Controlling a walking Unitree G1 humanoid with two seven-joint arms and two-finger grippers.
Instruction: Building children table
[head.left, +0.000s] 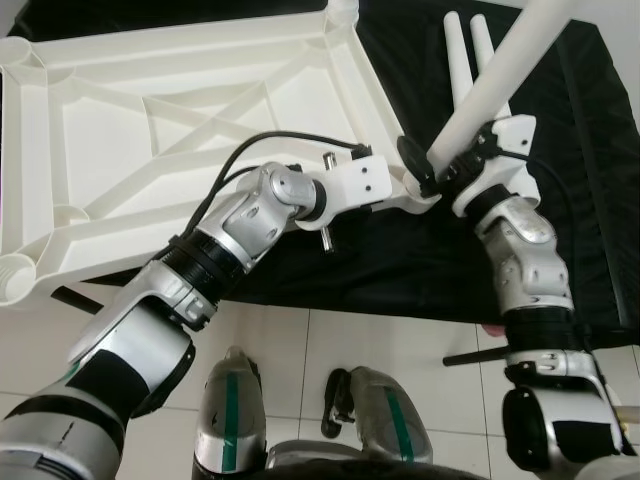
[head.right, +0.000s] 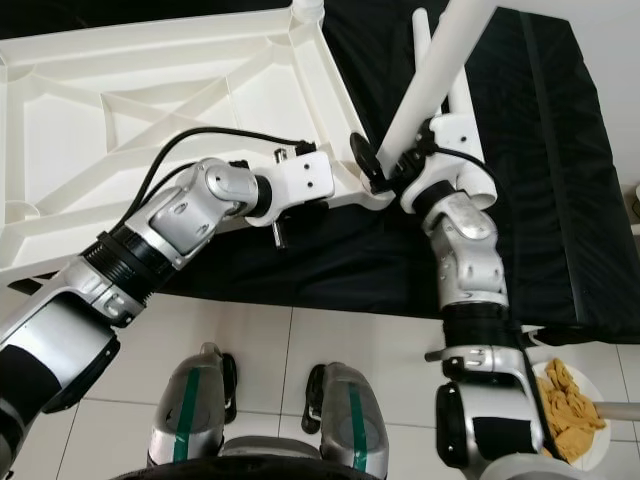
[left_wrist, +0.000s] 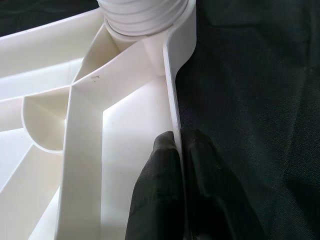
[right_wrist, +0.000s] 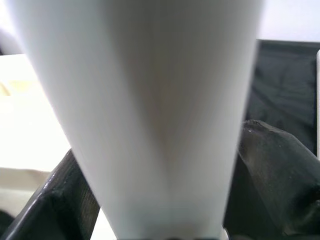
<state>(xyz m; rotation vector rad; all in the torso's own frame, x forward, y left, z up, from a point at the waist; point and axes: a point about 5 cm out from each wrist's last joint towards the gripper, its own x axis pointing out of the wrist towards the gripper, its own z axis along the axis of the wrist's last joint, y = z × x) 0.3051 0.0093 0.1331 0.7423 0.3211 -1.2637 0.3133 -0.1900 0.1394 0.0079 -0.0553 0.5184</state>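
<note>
Tabletop (head.left: 150, 130), white plastic, lies upside down w/ ribbed underside up, on a black cloth (head.left: 400, 260) over a table on the tiled floor (head.left: 300, 350), filling the 10 o'clock part of the head view. Left gripper (left_wrist: 179, 150) pinches its side rim near the corner socket, fingers (left_wrist: 160, 190) narrow, one each side of the rim. Right gripper (head.left: 450, 165) clamps a white leg (head.left: 500, 70), tilted toward 1 o'clock. Two spare legs (head.left: 465, 50) at 12 on the cloth. No readable writing or labels.
</note>
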